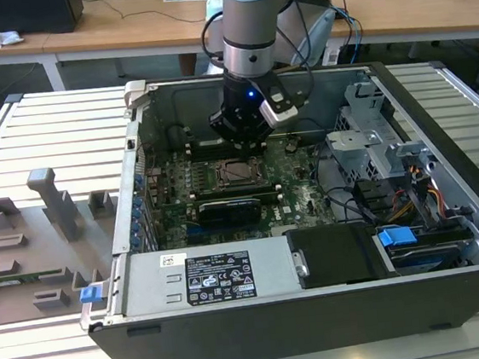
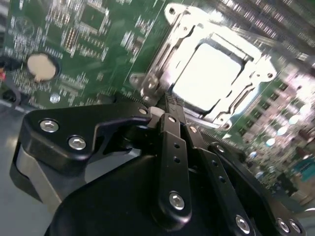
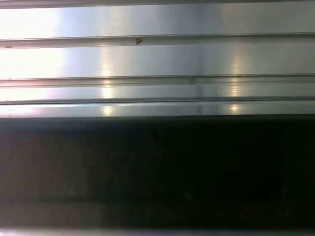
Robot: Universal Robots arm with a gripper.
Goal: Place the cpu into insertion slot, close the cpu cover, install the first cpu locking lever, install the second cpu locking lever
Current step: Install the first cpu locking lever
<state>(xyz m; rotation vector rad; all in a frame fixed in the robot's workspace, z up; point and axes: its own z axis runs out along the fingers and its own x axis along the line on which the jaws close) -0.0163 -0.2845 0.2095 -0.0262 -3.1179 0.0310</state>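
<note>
i'm hovering my gripper (image 2: 165, 105), fingers pressed together on nothing, just beside the socket edge. cpu (image 2: 209, 73) is sitting in the slot w/ the cpu cover (image 2: 170, 59) already down, directly ahead of my fingertips.

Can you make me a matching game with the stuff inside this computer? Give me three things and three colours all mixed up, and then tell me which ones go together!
Things:
1. cpu
2. motherboard
3. tool

Colours:
A. green
B. black
C. pale silver

Pairs: 1-C, 2-A, 3-B.

The cpu sits in its slot with the cpu cover closed around it, and the tool is right beside the socket's edge in the second wrist view.
</note>
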